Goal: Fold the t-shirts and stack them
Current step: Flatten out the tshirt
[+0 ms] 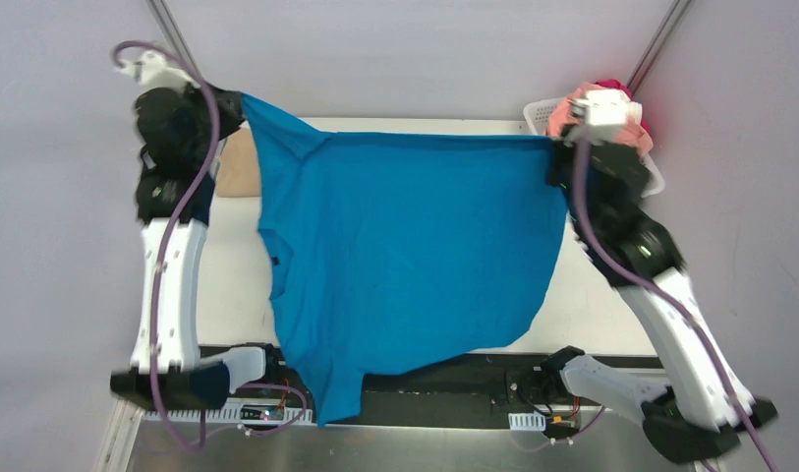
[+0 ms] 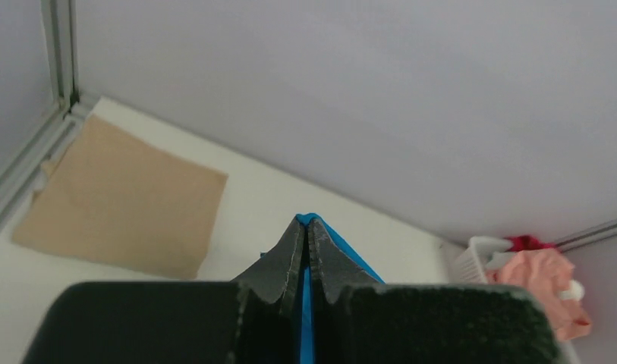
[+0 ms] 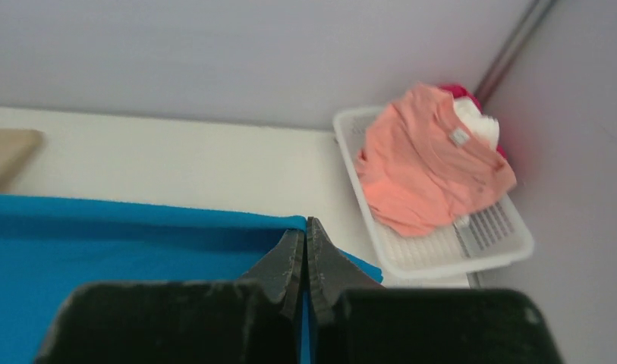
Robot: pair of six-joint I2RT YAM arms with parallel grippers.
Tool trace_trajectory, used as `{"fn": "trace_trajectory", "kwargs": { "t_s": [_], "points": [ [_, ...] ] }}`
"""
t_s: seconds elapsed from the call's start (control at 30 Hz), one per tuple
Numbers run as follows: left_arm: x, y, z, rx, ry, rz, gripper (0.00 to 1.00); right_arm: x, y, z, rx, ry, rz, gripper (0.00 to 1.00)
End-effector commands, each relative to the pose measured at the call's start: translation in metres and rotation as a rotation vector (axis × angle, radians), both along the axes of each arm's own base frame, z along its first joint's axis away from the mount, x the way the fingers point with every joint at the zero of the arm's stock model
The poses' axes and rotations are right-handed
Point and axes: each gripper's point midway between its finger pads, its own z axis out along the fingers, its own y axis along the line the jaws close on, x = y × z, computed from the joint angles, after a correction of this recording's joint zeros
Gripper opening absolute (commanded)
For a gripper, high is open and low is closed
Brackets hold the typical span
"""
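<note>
A bright blue t-shirt hangs stretched in the air between my two grippers, its lower edge drooping over the table's near edge. My left gripper is shut on its far left corner, with blue cloth pinched between the fingers. My right gripper is shut on its far right corner; the blue shirt spreads left of its fingers. A folded tan t-shirt lies flat at the far left of the table, also in the left wrist view. A salmon-pink t-shirt lies on white and red ones in the basket.
A white plastic lattice basket sits at the table's far right corner, also seen in the top view and left wrist view. The white table shows beside the shirt. Grey walls enclose the back and sides.
</note>
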Motion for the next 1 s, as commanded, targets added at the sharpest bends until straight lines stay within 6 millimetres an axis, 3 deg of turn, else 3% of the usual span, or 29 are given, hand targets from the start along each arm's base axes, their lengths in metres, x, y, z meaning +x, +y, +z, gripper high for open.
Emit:
{"fn": "trace_trajectory", "kwargs": {
  "t_s": [0.0,0.1,0.17,0.2,0.27,0.37,0.4,0.47,0.5,0.63,0.73,0.87,0.97],
  "points": [
    [0.085,0.002,-0.074,0.024,0.119,-0.026,0.00,0.083,-0.019,-0.077,-0.109,0.166,-0.275,0.00],
    [0.150,-0.012,-0.145,0.046,0.266,-0.079,0.00,0.144,-0.020,-0.138,-0.062,0.302,-0.287,0.02],
    [0.194,-0.016,-0.180,0.071,0.344,-0.080,0.01,0.186,-0.023,-0.177,-0.030,0.384,-0.292,0.04],
    [0.213,-0.014,-0.203,0.086,0.404,-0.074,0.10,0.204,-0.024,-0.193,-0.022,0.423,-0.299,0.11],
    [0.233,-0.033,-0.242,0.126,0.557,-0.110,0.40,0.228,-0.024,-0.215,-0.041,0.503,-0.310,0.44],
    [0.246,-0.048,-0.265,0.178,0.642,-0.124,0.88,0.238,-0.023,-0.221,-0.079,0.539,-0.341,0.65],
    [0.246,-0.054,-0.264,0.192,0.641,-0.126,0.98,0.239,-0.021,-0.219,-0.076,0.526,-0.335,0.73],
    [0.241,-0.063,-0.256,0.227,0.630,-0.123,0.99,0.232,-0.015,-0.215,-0.044,0.502,-0.298,0.97],
    [0.238,-0.069,-0.253,0.243,0.626,-0.124,0.99,0.227,-0.010,-0.213,-0.016,0.489,-0.273,0.99],
    [0.221,-0.088,-0.248,0.273,0.630,-0.136,0.99,0.200,0.011,-0.214,0.128,0.483,-0.169,0.99],
    [0.197,-0.102,-0.253,0.259,0.658,-0.170,0.99,0.172,0.021,-0.229,0.246,0.550,-0.145,1.00],
    [0.154,-0.109,-0.270,0.228,0.720,-0.168,0.99,0.137,0.048,-0.268,0.413,0.688,-0.053,1.00],
    [0.124,-0.104,-0.295,0.206,0.788,-0.151,0.99,0.115,0.072,-0.301,0.504,0.818,0.019,1.00]
  ]
}}
